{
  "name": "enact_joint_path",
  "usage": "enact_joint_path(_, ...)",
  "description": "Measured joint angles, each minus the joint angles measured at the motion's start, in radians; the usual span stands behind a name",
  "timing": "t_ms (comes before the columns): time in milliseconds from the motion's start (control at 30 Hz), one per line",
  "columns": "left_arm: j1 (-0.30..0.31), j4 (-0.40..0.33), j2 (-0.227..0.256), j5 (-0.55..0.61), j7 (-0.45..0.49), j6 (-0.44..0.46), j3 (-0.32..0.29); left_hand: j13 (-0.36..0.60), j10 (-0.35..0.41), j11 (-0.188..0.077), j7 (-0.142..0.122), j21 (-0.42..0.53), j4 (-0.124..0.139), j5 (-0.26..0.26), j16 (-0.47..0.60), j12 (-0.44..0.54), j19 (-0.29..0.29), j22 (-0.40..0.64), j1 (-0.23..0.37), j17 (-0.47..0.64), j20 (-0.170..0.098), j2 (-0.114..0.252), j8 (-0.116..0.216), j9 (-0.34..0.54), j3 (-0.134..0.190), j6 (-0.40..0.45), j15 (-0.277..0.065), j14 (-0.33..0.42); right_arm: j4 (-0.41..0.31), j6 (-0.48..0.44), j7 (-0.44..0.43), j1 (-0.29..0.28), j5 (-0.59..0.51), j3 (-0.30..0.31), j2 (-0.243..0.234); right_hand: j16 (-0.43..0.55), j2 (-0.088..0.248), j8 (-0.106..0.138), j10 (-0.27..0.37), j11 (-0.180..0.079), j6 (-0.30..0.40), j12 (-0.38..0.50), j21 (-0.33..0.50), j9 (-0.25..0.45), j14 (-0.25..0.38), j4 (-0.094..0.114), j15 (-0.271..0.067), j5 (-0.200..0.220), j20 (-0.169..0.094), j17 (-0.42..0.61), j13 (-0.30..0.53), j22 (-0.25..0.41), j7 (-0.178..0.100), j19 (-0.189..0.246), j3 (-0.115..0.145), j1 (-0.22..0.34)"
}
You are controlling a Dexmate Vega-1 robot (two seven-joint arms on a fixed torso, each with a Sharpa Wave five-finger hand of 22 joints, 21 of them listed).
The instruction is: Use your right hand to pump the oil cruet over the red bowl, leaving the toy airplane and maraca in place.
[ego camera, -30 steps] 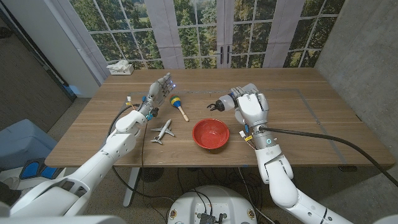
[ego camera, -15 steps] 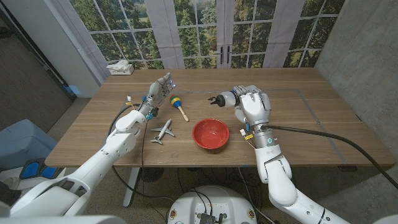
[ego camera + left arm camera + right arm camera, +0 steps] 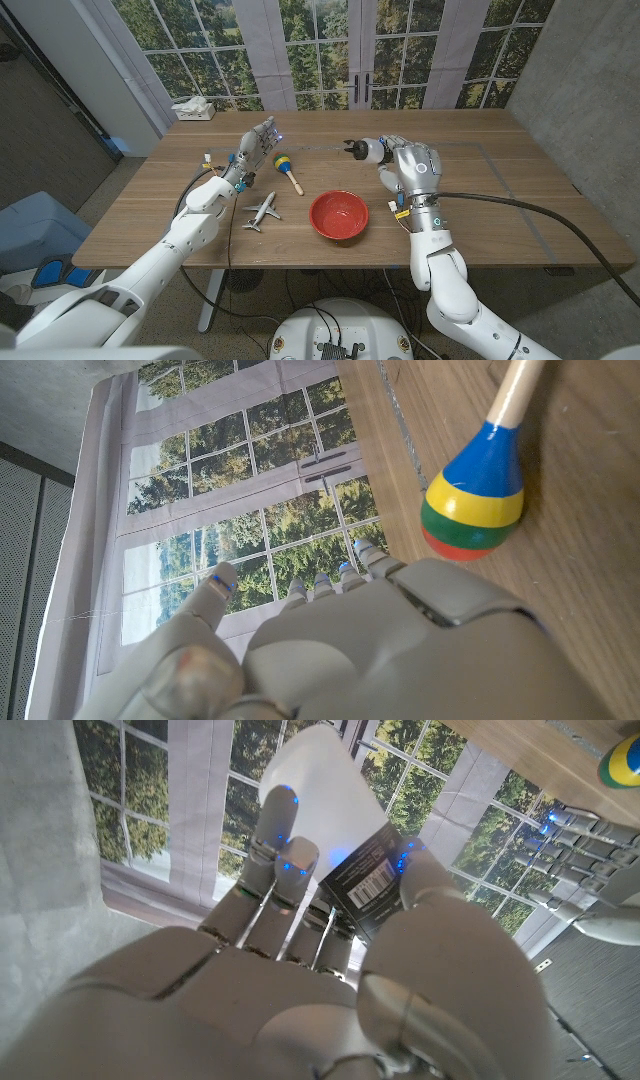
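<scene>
- right hand [image 3: 410,168] closed round oil cruet [image 3: 368,150], held up off counter, nozzle pointing away.
- red bowl [image 3: 339,215] sits nearer robot than hand, cruet not over it; prob no pump yet.
- left hand [image 3: 258,145] open, idle by maraca [image 3: 287,168]; toy airplane [image 3: 262,212] untouched.

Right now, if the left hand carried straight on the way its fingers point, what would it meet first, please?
Probably nothing: the left hand points up the table toward the windows, with the maraca off to its side. Depth is hard to judge.
</scene>
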Motion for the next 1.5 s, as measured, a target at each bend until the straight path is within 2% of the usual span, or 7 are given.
enact_joint_path(200, 0.003, -0.004, 0.001, 0.001, 0.004, 0.0, 0.0, 0.0, 0.0, 0.0, 0.0, 0.0, 0.0, 0.0, 0.0, 0.0, 0.0, 0.0, 0.0, 0.0, 0.0, 0.0, 0.0, 0.0, 0.0, 0.0, 0.0, 0.0, -0.022, 0.022, -0.008, 0.003, 0.112, 0.017, 0.015, -0.135, -0.005, 0.0, -0.007, 0.007, -0.005, 0.004, -0.035, -0.023, -0.046, 0.004, 0.014, 0.014, 0.0, -0.103, -0.032, -0.004, 0.005, 0.001, -0.004, -0.005)
enact_joint_path(367, 0.006, -0.007, 0.002, 0.001, 0.009, 0.001, -0.002, 0.0, 0.0, 0.0, 0.0, 0.0, 0.0, 0.0, 0.0, 0.0, 0.0, 0.0, 0.0, 0.0, 0.0, 0.0, 0.0, 0.0, 0.0, 0.0, 0.0, 0.0, -0.036, 0.038, -0.01, 0.008, 0.196, 0.03, 0.022, -0.3, -0.005, 0.007, -0.007, 0.018, -0.005, 0.015, -0.062, -0.055, -0.011, 0.004, 0.008, 0.018, -0.007, -0.247, -0.075, -0.002, 0.016, 0.029, -0.004, -0.005)
enact_joint_path(900, 0.01, -0.014, 0.004, 0.002, 0.019, 0.002, -0.005, 0.0, 0.0, 0.0, 0.0, 0.0, -0.003, 0.0, 0.0, 0.0, 0.0, 0.0, 0.0, 0.0, 0.0, 0.0, 0.0, 0.0, -0.003, 0.0, 0.0, 0.0, -0.061, 0.072, -0.015, 0.037, 0.398, 0.055, 0.032, -0.386, -0.005, 0.007, -0.015, 0.025, -0.011, 0.015, -0.075, -0.073, 0.008, 0.001, 0.0, 0.025, -0.011, -0.308, -0.096, -0.002, 0.032, 0.039, -0.001, -0.005)
enact_joint_path(1100, 0.011, -0.016, 0.005, 0.001, 0.022, 0.003, -0.006, 0.0, 0.0, 0.0, 0.0, 0.0, -0.003, 0.0, 0.0, 0.0, 0.0, 0.0, 0.0, 0.0, 0.0, 0.0, 0.0, 0.0, -0.003, 0.0, 0.0, 0.0, -0.07, 0.076, -0.003, 0.054, 0.459, 0.064, 0.036, -0.421, 0.008, 0.007, -0.016, 0.027, -0.011, 0.015, -0.079, -0.075, 0.008, -0.004, 0.0, 0.025, -0.014, -0.331, -0.103, -0.002, 0.032, 0.05, 0.004, -0.018)
enact_joint_path(1133, 0.011, -0.016, 0.005, 0.001, 0.022, 0.003, -0.006, 0.0, 0.0, 0.0, 0.0, 0.0, -0.003, 0.0, 0.0, 0.0, 0.0, 0.0, 0.0, 0.0, 0.0, 0.0, 0.0, 0.0, -0.003, 0.0, 0.0, 0.0, -0.07, 0.076, -0.003, 0.056, 0.459, 0.065, 0.037, -0.432, 0.008, 0.007, -0.02, 0.031, -0.013, 0.015, -0.079, -0.077, 0.008, -0.004, 0.0, 0.025, -0.014, -0.338, -0.105, -0.002, 0.035, 0.05, 0.004, -0.018)
enact_joint_path(1167, 0.015, -0.018, 0.006, 0.0, 0.023, 0.003, -0.009, 0.0, 0.0, 0.0, 0.0, 0.0, -0.003, 0.0, 0.0, 0.0, 0.0, 0.0, 0.0, 0.0, 0.0, 0.0, 0.0, 0.0, -0.003, 0.0, 0.0, 0.0, -0.072, 0.077, 0.013, 0.059, 0.522, 0.067, 0.038, -0.443, 0.008, 0.007, -0.022, 0.032, -0.015, 0.015, -0.082, -0.078, 0.008, -0.004, 0.0, 0.025, -0.014, -0.346, -0.105, -0.002, 0.036, 0.05, 0.004, -0.018)
enact_joint_path(1500, 0.023, -0.02, 0.009, -0.005, 0.025, 0.001, -0.015, 0.0, 0.0, 0.0, 0.0, 0.0, -0.003, 0.0, 0.0, 0.0, 0.0, 0.0, 0.0, 0.0, 0.0, 0.0, 0.0, 0.0, -0.003, 0.0, 0.0, 0.0, -0.078, 0.055, 0.041, 0.1, 0.618, 0.071, 0.042, -0.612, 0.011, 0.006, -0.034, 0.045, -0.023, 0.019, -0.095, -0.09, -0.027, -0.004, 0.009, 0.024, -0.014, -0.483, -0.127, -0.002, 0.045, 0.057, 0.004, -0.042)
